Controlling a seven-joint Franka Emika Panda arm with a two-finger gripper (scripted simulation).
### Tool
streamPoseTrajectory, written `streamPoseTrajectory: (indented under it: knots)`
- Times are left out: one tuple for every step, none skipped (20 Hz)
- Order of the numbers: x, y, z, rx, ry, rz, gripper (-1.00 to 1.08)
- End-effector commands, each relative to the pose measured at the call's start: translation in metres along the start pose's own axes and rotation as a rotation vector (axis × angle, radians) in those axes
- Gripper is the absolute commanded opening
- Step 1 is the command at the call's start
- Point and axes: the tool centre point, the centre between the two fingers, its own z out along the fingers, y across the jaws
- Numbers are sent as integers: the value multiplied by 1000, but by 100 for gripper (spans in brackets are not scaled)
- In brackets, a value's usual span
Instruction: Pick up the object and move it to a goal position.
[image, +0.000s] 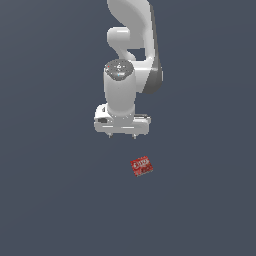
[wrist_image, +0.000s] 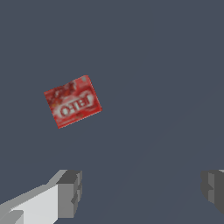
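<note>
Arm: a white, glossy Franka arm (image: 131, 45) comes down from the top centre of the exterior view, its rounded wrist housing and flat hand block sitting a little above the middle of the frame.
Gripper: the white two-finger gripper (image: 122, 136) points down at the floor; in the exterior view only two short finger tips show under the hand block, set apart from each other.
Gripper state: released, with the jaws spread wide. In the wrist view the two grey finger pads (wrist_image: 70, 192) stand far apart at the lower corners of the frame, with bare floor between them and nothing held.
Object: a small flat red rectangular box (image: 141, 166) with white lettering lies flat on the floor, turned at a slant to the frame edges.
Object place, exterior view: just below and slightly to the right of the gripper, near the centre of the frame, clear of the fingers.
Object place, wrist view: the box (wrist_image: 72, 101) shows in the upper left of the frame, outside the gap between the pads and not touching either.
Surface: a plain dark blue-grey floor (image: 50, 200) fills the rest of both views.
</note>
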Motion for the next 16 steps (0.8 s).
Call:
streamPoseTrajectory:
  knots:
    - [-1,2,1,-6,-6,-1,100]
    - [-2,2,1,-6,-6,-2,100]
    - [-1,2,1,-6,-6,-2,100]
    - [-1,2,1,-5,-5,-1,100]
    - [-1,1,1,-4,-4,1,100]
    - [-1,1,1,-4,-4,5,100]
    - [0,1,2,-4,-4,10,100]
    - [0,0,2,-3,-4,16,100]
    - [1,0,3,-3,-4,24,100]
    - [1,-1,3,-3,-4,32,100]
    - [2,-1,4,-3,-4,42,100]
    - [3,-2,5,-2,-4,53,100]
    - [4,-3,6,-2,-4,65,100]
    - [4,-4,7,-1,-4,79,100]
    - [6,-5,8,0,-4,94,100]
    - [7,-6,9,0,-4,110,100]
